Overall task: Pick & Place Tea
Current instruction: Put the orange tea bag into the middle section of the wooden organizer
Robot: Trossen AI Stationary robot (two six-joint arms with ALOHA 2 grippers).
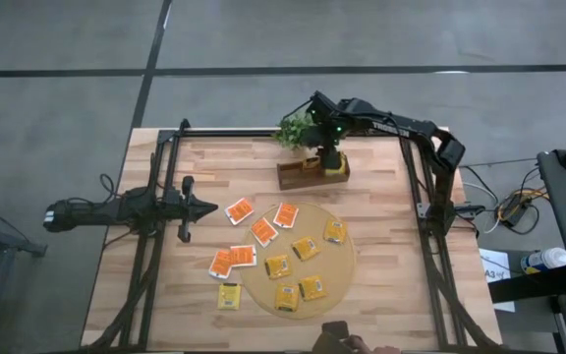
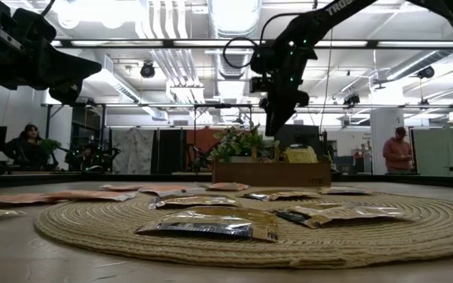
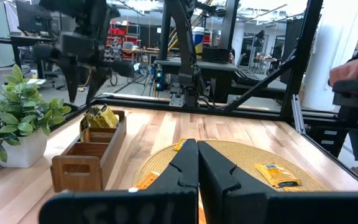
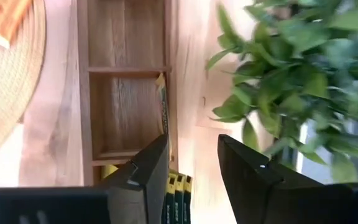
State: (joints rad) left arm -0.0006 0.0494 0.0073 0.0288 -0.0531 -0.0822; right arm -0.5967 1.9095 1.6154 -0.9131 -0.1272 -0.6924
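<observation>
Right gripper (image 4: 191, 165) fingers apart over upright yellow tea packets (image 4: 178, 190) edgewise in box (image 4: 126, 81).

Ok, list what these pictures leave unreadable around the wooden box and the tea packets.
- Wooden box, high view: the right gripper hangs over its right end and covers the packets stored there.
- Yellow packets in the box, right wrist view: cut off behind that gripper's open fingers; no count possible.
- Tea packets on the round mat: print too small in the high view, edge-on in the low view.
- Left gripper: shut, waiting left of the mat.
</observation>
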